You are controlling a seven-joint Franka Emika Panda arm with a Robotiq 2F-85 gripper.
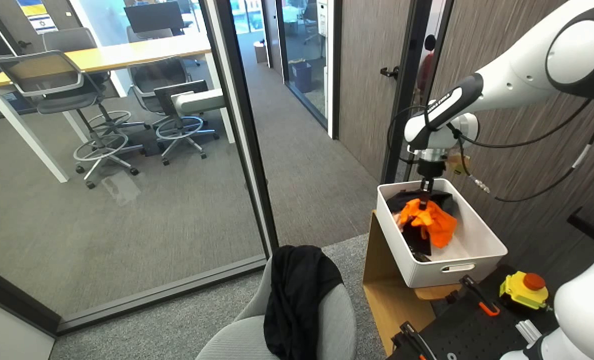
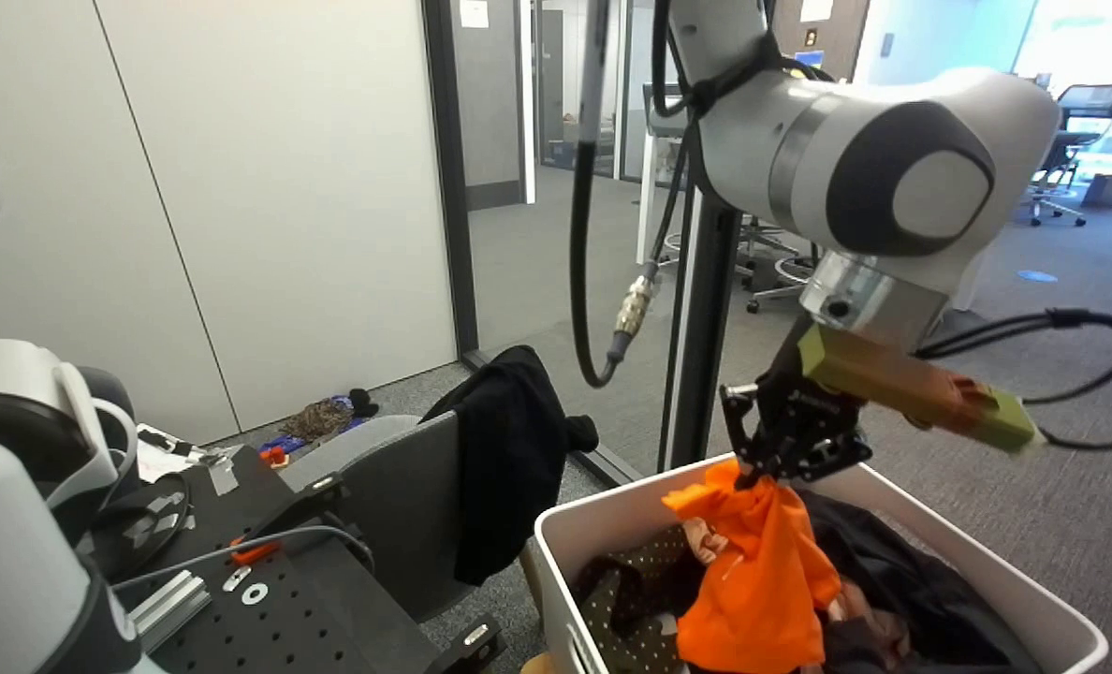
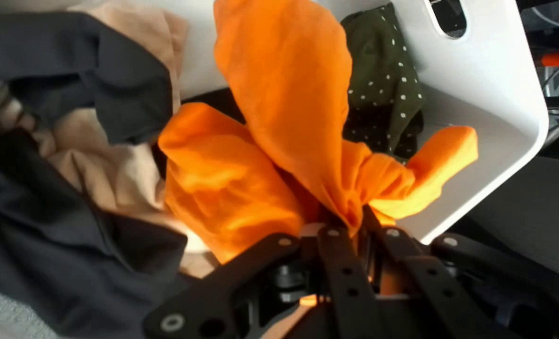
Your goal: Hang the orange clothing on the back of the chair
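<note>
The black metal two-finger tool points down into the white plastic bin, its tips squeezed nearly together on a bunch of the bright orange cloth garment. Pinching a small bunch lets the rest hang down in the bin. The low end is in sight, but I can't tell if it rests on anything below.

In the wrist view, a dark green cloth with white dots is at one o'clock from the pinch, and smooth black clothes are at nine. Going straight up first should help leave those behind.

In an exterior view the grey cloth chair is at eight o'clock from the bin. A soft black garment goes over its back, so the back's top holds it up. The orange one probably needs the same: some cloth on each side, or it could slide off.
</note>
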